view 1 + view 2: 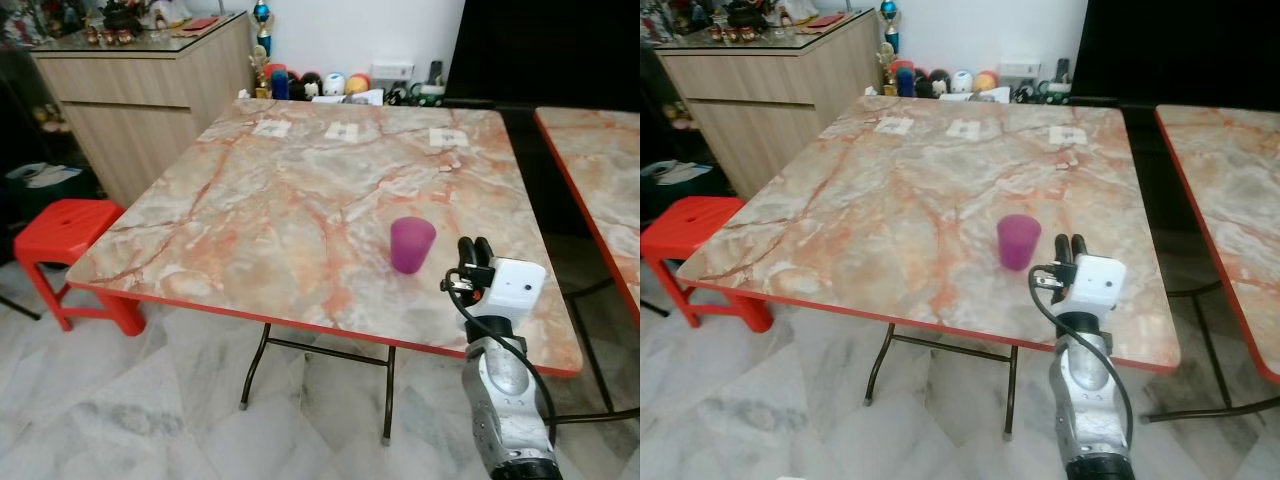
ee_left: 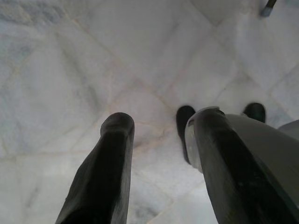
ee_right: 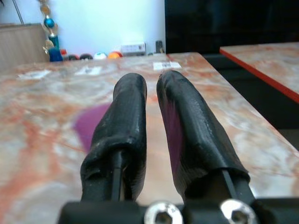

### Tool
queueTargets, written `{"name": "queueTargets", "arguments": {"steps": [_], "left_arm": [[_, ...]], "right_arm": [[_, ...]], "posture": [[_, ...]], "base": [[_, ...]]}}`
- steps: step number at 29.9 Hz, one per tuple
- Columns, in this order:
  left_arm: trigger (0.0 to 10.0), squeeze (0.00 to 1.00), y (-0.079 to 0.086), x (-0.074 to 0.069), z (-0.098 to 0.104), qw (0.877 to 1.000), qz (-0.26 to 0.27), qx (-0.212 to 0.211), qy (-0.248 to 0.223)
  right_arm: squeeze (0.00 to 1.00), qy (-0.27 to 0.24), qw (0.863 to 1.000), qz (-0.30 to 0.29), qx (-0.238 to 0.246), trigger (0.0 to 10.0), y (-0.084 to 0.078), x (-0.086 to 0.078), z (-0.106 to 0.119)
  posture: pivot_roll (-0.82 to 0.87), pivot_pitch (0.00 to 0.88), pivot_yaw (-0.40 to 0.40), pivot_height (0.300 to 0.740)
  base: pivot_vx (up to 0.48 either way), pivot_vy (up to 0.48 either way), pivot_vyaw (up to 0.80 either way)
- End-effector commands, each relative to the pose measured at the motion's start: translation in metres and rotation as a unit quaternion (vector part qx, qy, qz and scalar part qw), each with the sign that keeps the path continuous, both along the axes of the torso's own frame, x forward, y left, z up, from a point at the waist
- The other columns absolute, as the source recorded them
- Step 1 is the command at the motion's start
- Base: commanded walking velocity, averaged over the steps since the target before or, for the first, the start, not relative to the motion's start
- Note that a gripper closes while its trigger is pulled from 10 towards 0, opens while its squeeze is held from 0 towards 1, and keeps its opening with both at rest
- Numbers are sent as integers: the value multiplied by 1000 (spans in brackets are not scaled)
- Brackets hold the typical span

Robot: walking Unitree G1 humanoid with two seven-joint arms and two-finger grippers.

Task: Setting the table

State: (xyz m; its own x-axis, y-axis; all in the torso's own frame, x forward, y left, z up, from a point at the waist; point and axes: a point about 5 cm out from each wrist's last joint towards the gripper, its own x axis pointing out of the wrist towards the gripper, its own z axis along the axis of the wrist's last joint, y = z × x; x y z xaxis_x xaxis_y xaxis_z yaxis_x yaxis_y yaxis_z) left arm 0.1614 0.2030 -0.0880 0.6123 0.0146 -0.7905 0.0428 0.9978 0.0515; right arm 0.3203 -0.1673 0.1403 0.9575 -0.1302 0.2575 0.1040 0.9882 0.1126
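Where it stands: the purple translucent plastic cup (image 1: 412, 245) is upright on the marble-patterned, red-edged surface (image 1: 250, 200), near its front edge
Right gripper (image 1: 476, 249): just beside the cup, jaws nearly closed, empty
Left gripper (image 2: 159, 135): above the pale tiled floor (image 2: 70, 70), jaws apart, empty

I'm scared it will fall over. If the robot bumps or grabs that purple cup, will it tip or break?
The purple cup looks like thin plastic, so it is probably light and would slide or topple if nudged. It narrows toward the base, which makes tipping likelier. Plastic probably won't break on the table. The right gripper sits just beside it, fingers close together.
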Motion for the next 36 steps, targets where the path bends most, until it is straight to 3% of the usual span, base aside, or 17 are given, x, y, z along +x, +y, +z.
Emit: {"name": "queueTargets", "arguments": {"steps": [1, 9, 10, 11, 12, 18, 19, 20, 21, 23, 24, 25, 26, 28, 32, 33, 36], "left_arm": [[10000, 0, -5, -5, -3, 1000, 1, -2, 7], [10000, 0, -10, -16, -8, 1000, -1, -5, 19], [10000, 0, -7, -21, -9, 1000, 1, -3, 24], [10000, 0, -5, -26, -10, 1000, 2, -2, 29], [10000, 0, -5, -26, -10, 1000, 2, -2, 29], [10000, 0, -2, -33, -12, 999, 3, 0, 36], [10000, 0, -2, -33, -12, 999, 2, 1, 36], [10000, 0, -2, -33, -12, 999, 1, 1, 36], [10000, 0, -2, -30, -11, 999, 0, 1, 35], [10000, 0, -2, -26, -10, 1000, -1, 2, 31], [10000, 0, -2, -26, -10, 1000, -1, 2, 31], [10000, 0, -3, -21, -9, 1000, -2, 3, 26], [10000, 0, -3, -21, -9, 1000, -2, 3, 26], [10000, 0, -2, -16, -6, 1000, 0, 5, 14], [10000, 0, 5, -12, -3, 1000, 7, 9, -2], [10000, 0, 15, -9, 1, 1000, 13, 12, -9], [10000, 0, 22, -6, 3, 1000, 18, 14, -12]], "right_arm": [[0, -5, 1000, -10, -6, 10000, -4, -2, 4], [0, -7, 997, -70, -10, 10000, -21, -21, 2], [404, -2, 996, -86, -21, 10000, -25, -32, -3], [655, 10, 993, -110, -32, 10000, -32, -43, -8], [655, 10, 993, -110, -32, 10000, -32, -43, -8], [557, 74, 978, -181, -66, 10000, -56, -80, -30], [0, 106, 978, -169, -63, 10000, -55, -80, -40], [0, 141, 976, -154, -59, 10000, -53, -81, -50], [0, 215, 966, -135, -48, 10000, -51, -81, -73], [0, 346, 936, -56, -39, 10000, -38, -85, -111], [0, 346, 936, -56, -39, 10000, -38, -85, -111], [0, 392, 918, -20, -53, 10000, -31, -87, -135], [0, 392, 918, -20, -53, 10000, -31, -87, -135], [0, 429, 901, -5, -64, 10000, -28, -87, -153], [0, 455, 888, 2, -69, 10000, -27, -85, -166], [0, 455, 887, 3, -72, 10000, -26, -83, -170], [0, 442, 895, 1, -63, 10000, -25, -78, -166]], "posture": [[-8, 73, 14, 740], [-7, 75, -1, 740], [-10, 76, -4, 740], [-12, 78, -6, 740], [-12, 78, -6, 740], [-21, 77, -11, 740], [-21, 77, -11, 740], [-24, 76, -11, 740], [-26, 74, -11, 740], [-35, 72, -11, 740], [-35, 72, -11, 740], [-21, 63, -15, 740], [-21, 63, -15, 740], [-15, 57, -20, 740], [-8, 57, -23, 740], [8, 57, -26, 740], [15, 67, -26, 740]], "base": [[0, 0, 0], [0, 0, 0], [0, 0, 0], [0, 0, 0], [0, 0, 0], [0, 0, 0], [0, 0, 0], [0, 0, 0], [0, 0, 0], [0, 0, 0], [0, 0, 0], [0, 0, 0], [0, 0, 0], [0, 0, 0], [0, 0, 0], [0, 0, 0], [0, 0, 0]]}}
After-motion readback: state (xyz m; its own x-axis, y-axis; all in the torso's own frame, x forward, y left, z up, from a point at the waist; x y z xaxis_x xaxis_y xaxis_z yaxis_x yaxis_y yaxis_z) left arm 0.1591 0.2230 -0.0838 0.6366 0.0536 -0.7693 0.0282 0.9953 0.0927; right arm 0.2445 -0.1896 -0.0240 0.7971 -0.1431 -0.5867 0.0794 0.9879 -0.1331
